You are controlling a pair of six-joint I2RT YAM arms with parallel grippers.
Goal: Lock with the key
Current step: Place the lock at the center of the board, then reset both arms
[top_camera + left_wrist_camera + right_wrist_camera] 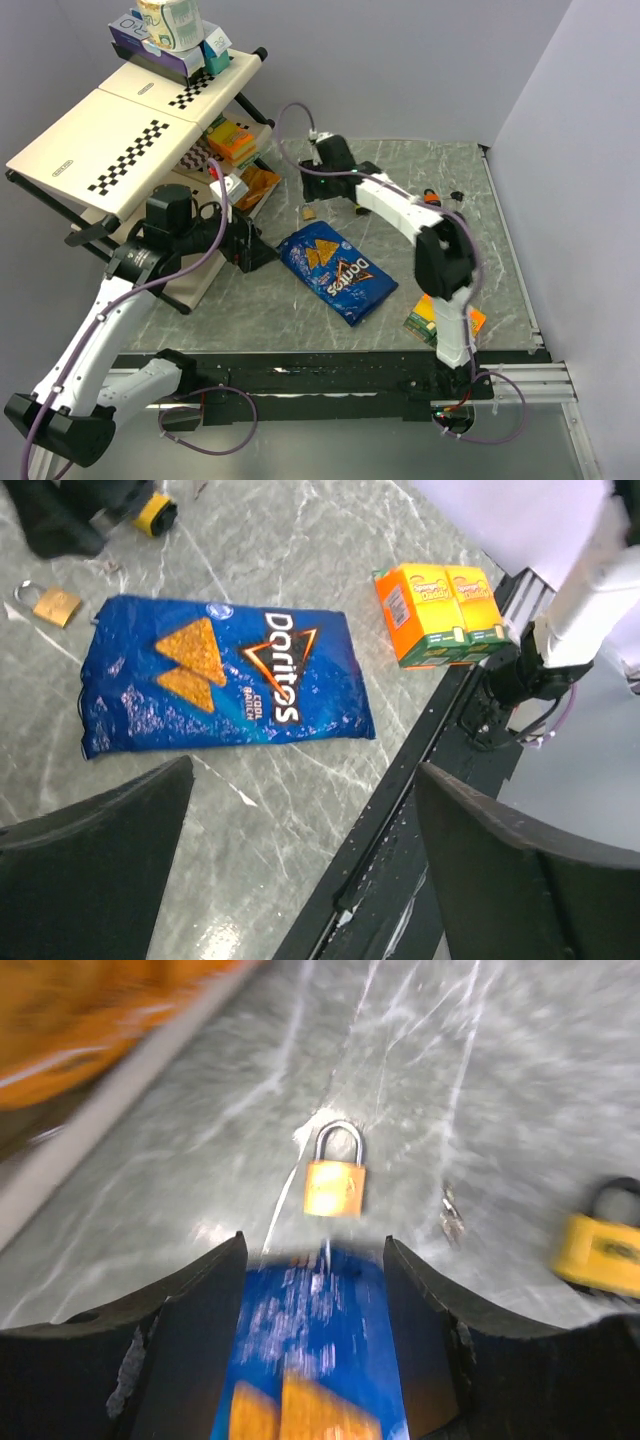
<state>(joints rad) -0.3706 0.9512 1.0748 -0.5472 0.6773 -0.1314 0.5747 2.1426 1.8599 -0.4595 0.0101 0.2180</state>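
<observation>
Right tool [313, 1250] and left tool [302, 770] hang released and empty, the right aimed at the padlock [335, 1188] just beside the chip bag [320, 1310], but moving away.

The top external camera is looking down over the whole grey marbled tabletop [500, 250]. The left wrist camera is facing the glossy blue chip bag [230, 675] from well above, the right wrist camera close over the small brass padlock [334, 1175]; all three are sharing both.

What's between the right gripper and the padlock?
In the right wrist view, the chip bag's end, then bare table up to the padlock.
</observation>
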